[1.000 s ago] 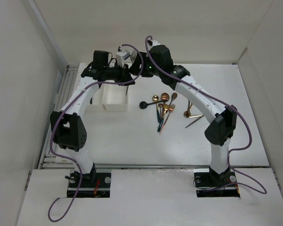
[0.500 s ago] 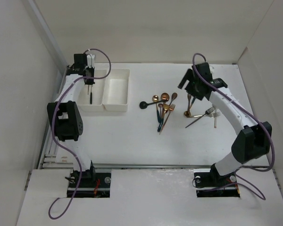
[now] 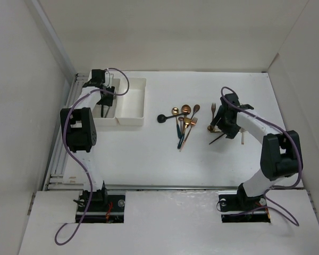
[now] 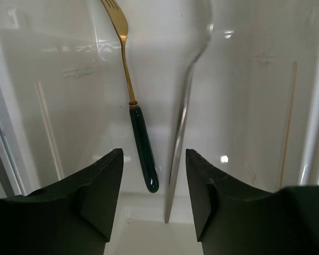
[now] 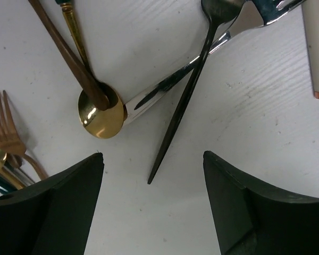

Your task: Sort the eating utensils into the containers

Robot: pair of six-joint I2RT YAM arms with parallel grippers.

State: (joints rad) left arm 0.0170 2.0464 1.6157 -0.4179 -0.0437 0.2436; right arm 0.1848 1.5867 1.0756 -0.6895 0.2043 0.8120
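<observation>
**White trays hold two pieces; most utensils wait on the table**

Top view: the two joined trays sit at 10 o'clock. The left claw [image 3: 105, 98] hangs over the left tray [image 3: 98, 122]. I can make out nothing in the right tray [image 3: 133, 101] from here. Near centre, toward 1 o'clock, lies a pile [image 3: 183, 123] of copper, gold and dark utensils. A smaller cluster [image 3: 215, 141] lies at 3 o'clock, partly under the right claw [image 3: 227, 127], with a lone fork [image 3: 213, 109] at its 12 o'clock. By this count the sorting looks barely begun.

Left wrist view: inside the left tray a teal-handled fork [image 4: 142, 159] lies flat, its gold head toward 12 o'clock. Just beside it, at 3 o'clock, is a silver piece [image 4: 182, 122], too blurred to tell fork from spoon. Its near end sits between the claw's fingers [image 4: 98, 196] but touches neither. The claw is released and grasps nothing.

Right wrist view: the right claw is spread wide above the table, empty. Below it a black spoon [image 5: 186, 106] crosses over a silver handle [image 5: 159, 90]. At 9 o'clock a copper-brown handle [image 5: 64, 48] ends on a gold bowl [image 5: 101, 119], which the silver handle touches. A white handle [image 5: 315, 48] lies apart at 2 o'clock, and copper tines [image 5: 4, 119] show at the left edge. These overlaps probably make lifting one piece alone awkward, and the black spoon's free tip looks like the easiest place to grip.
</observation>
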